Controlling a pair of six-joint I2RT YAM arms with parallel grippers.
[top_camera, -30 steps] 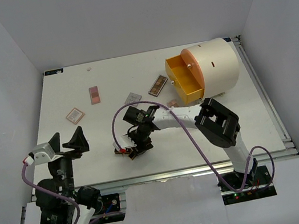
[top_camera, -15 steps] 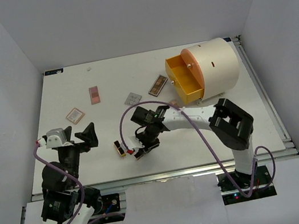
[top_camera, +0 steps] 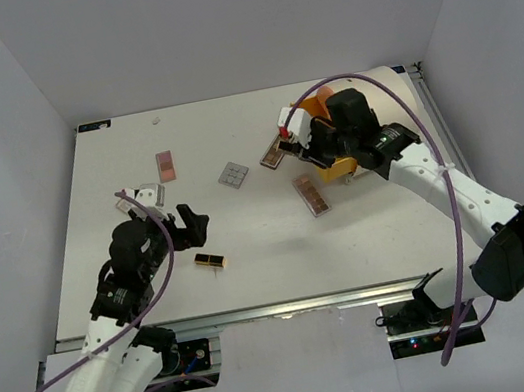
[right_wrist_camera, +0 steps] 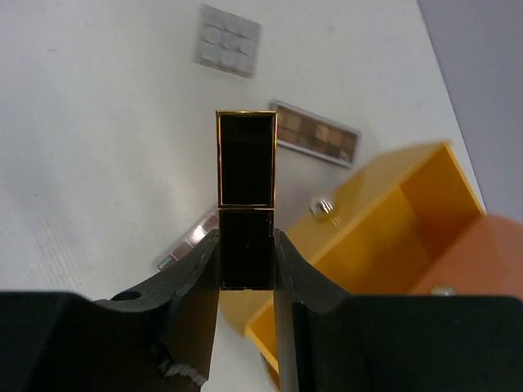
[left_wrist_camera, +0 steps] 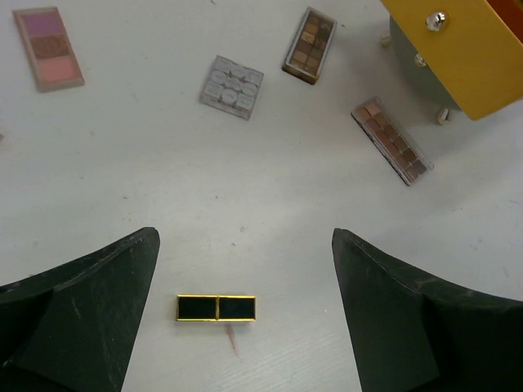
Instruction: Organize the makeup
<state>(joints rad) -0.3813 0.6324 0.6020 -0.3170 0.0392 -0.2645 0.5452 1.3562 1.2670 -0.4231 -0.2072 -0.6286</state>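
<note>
**A:** Fingers (left_wrist_camera: pixel 98 310) of the left arm gape over a black-and-gold lipstick tube (left_wrist_camera: pixel 216 308) on the worktop (left_wrist_camera: pixel 270 180), eight o'clock.

**B:** Right fingers (right_wrist_camera: pixel 189 282) clamp a second black-and-gold tube (right_wrist_camera: pixel 245 175), one o'clock, by the yellow drawer (right_wrist_camera: pixel 392 237). Light, stiff, probably slick: squeeze the flat sides.

Bare desk (left_wrist_camera: pixel 270 204) is seen on every side of the lying lipstick tube (left_wrist_camera: pixel 216 308), which is flanked by the wide-set jaws of the left gripper (left_wrist_camera: pixel 243 245). The yellow drawer (right_wrist_camera: pixel 392 237) is open from above. The desk beside it is crowded by 2 things: the long eyeshadow palette (left_wrist_camera: pixel 391 141) and the short eyeshadow palette (left_wrist_camera: pixel 310 45).
</note>
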